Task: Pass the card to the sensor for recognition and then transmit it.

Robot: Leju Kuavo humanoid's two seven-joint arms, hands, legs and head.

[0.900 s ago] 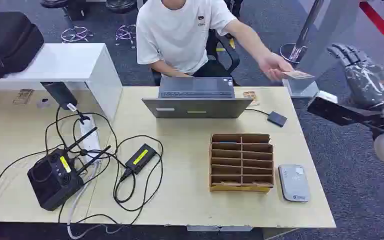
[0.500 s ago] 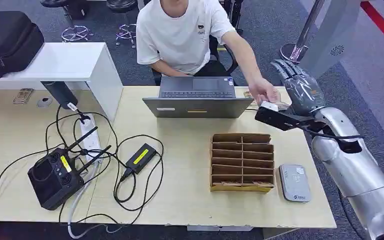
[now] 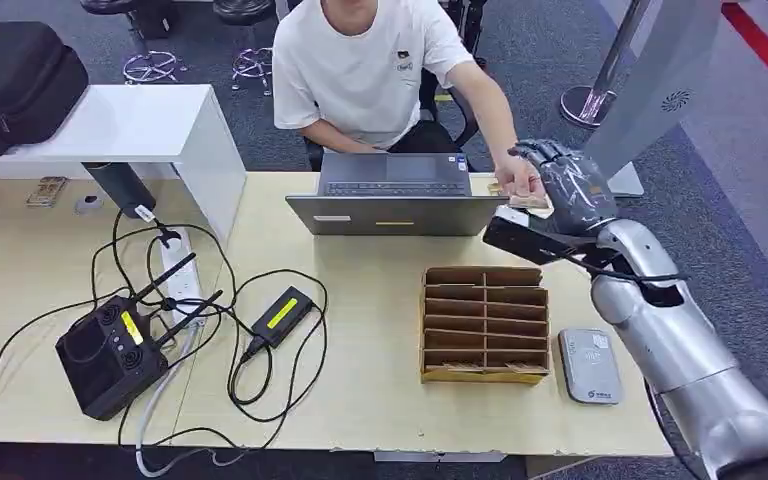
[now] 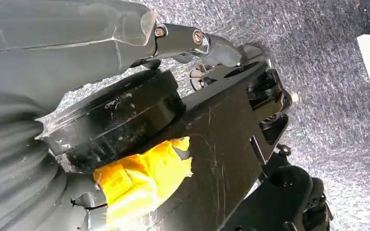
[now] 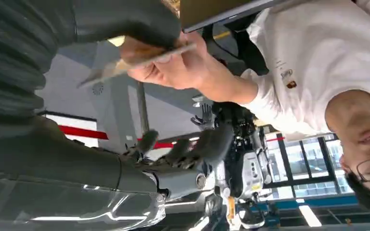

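The card (image 5: 139,58) is lying flat in the person's hand (image 5: 176,67), pinched at one end between thumb and fingers, with its free end pointing toward the robot's thick grey thumb; it is looking thin, stiff and very light, so I am judging it slippery on its faces and best taken by the free end, thumb on one face and fingers on the other, well clear of the person's fingers. The right hand (image 3: 565,190) is reaching just beside the giver's hand at the table's far edge, beside the laptop (image 3: 395,200); its fingers are half closed and are holding nothing yet. The sensor pad (image 3: 588,365) is waiting near the cardboard sorter (image 3: 483,323). The left hand is not closing on anything.
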